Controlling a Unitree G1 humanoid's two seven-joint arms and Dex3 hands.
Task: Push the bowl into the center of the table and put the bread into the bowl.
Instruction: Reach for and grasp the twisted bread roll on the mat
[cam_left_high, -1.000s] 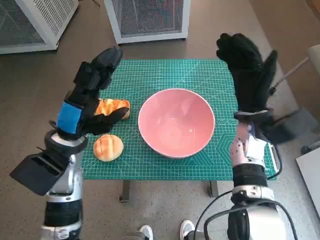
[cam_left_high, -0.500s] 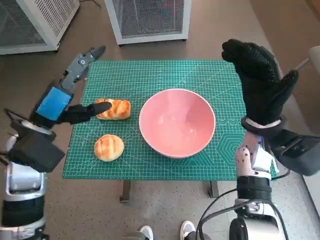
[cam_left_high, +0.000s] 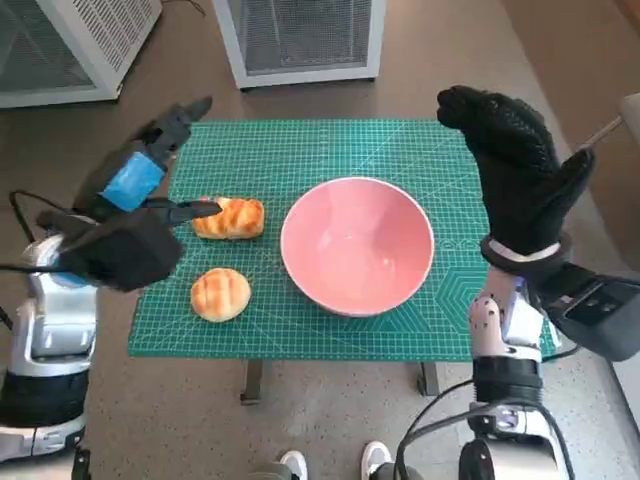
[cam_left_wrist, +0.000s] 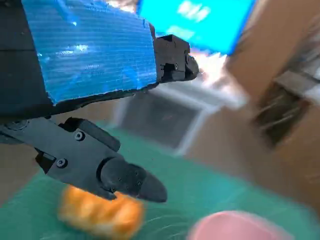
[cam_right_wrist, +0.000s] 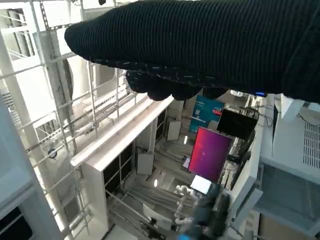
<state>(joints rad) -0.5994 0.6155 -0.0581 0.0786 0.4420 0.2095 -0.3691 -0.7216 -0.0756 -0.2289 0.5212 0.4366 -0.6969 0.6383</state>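
Note:
A pink bowl (cam_left_high: 357, 258) stands near the middle of the green cutting mat (cam_left_high: 300, 150), empty. Left of it lies a long glazed bread (cam_left_high: 229, 217); the left wrist view shows it blurred (cam_left_wrist: 100, 216) below the fingertips, with the bowl's rim (cam_left_wrist: 235, 227) beside it. A round bun (cam_left_high: 219, 294) sits nearer the front edge. My left hand (cam_left_high: 137, 180) hovers over the mat's left edge, fingers spread, one fingertip just short of the long bread, holding nothing. My right hand (cam_left_high: 520, 175) is raised to the right of the bowl, fingers spread, empty.
Two white mesh-fronted cabinets (cam_left_high: 300, 35) (cam_left_high: 70, 45) stand on the floor beyond the table. A pale object (cam_left_high: 620, 345) lies at the far right edge. A person's white shoes (cam_left_high: 335, 465) show below the table's front edge.
My left arm has swung out to the left and its hand has spread open near the long bread. The right hand has drifted slightly right. Bowl and breads have not moved.

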